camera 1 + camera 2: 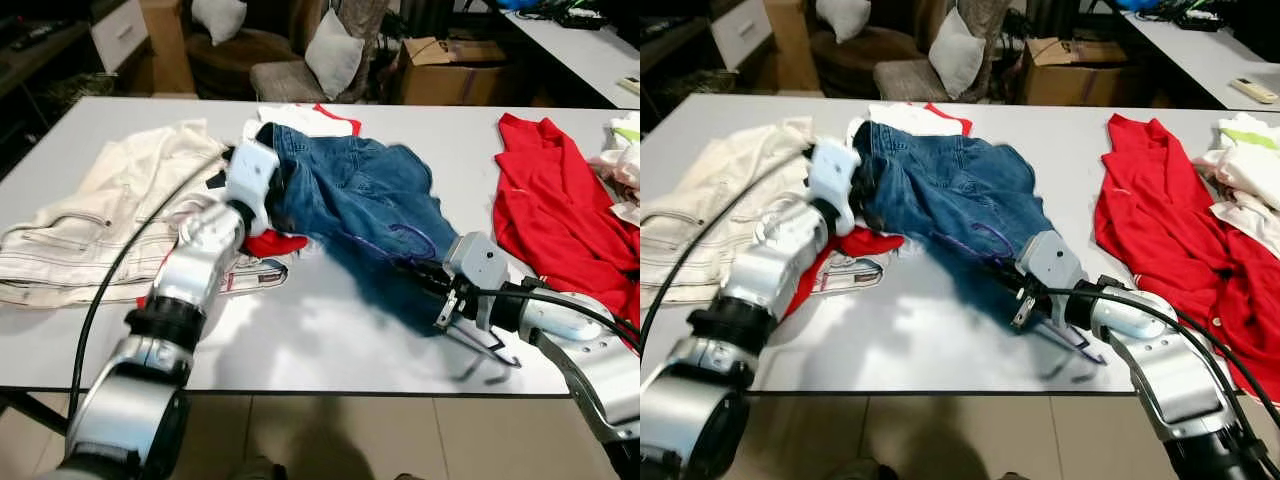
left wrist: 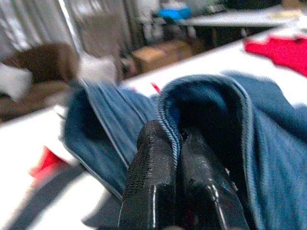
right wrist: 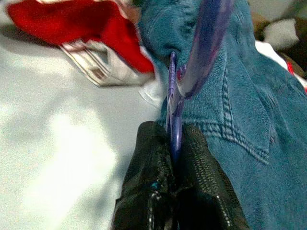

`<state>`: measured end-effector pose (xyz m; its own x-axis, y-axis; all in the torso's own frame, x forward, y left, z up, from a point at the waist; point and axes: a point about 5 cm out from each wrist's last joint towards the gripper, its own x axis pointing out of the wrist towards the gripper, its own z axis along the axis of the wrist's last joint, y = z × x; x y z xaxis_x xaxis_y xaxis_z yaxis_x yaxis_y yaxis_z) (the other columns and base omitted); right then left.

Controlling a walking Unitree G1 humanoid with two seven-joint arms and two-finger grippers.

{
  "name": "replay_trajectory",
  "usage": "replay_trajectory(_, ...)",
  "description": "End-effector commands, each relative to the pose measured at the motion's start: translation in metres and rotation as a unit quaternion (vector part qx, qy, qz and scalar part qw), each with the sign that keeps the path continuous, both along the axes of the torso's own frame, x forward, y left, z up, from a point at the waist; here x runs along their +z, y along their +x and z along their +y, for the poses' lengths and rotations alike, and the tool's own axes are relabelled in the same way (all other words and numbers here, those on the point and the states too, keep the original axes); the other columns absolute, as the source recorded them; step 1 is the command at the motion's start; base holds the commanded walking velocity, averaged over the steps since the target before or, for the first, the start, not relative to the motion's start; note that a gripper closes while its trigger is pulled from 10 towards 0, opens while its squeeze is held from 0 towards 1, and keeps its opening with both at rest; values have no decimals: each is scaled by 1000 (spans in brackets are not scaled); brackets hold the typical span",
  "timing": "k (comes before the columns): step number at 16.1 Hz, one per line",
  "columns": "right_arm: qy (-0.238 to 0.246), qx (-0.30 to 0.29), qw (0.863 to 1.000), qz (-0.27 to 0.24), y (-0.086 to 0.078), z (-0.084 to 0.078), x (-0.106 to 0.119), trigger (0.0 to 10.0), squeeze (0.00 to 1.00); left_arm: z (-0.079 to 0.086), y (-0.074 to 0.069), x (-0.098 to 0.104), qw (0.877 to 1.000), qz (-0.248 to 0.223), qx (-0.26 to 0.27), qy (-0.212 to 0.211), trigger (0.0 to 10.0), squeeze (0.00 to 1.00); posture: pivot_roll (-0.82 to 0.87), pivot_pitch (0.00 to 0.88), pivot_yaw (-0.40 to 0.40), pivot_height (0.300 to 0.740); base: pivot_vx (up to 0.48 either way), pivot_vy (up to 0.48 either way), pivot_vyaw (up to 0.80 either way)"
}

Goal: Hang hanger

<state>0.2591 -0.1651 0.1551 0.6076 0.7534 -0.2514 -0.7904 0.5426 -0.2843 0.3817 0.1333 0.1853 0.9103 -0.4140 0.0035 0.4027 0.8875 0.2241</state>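
Blue jeans lie crumpled in the middle of the white table. A thin purple hanger rests on them, its bar running into the denim. My right gripper is shut on the purple hanger, at the jeans' near right corner. My left gripper is shut on the jeans' waistband, at the garment's far left end.
Cream trousers lie on the table's left side. A red-and-white garment lies under the jeans. A red shirt and pale clothes lie at the right. Chairs, a cushion and a cardboard box stand beyond the table.
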Motion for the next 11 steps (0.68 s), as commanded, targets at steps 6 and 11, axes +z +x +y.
replay_trajectory(6, 38, 82, 996, 17, -30, -2, 34, 10000, 0, 51, 24, 28, 985, -40, 165, 23, 10000, 0, -101, 0, 92, 740, 0, 0, 0)
replay_trajectory(11, 165, 64, 984, -2, -38, -8, 62, 10000, 0, 69, 10, -26, 983, 73, 96, 139, 10000, 0, -107, 0, 112, 740, 0, 0, 0)
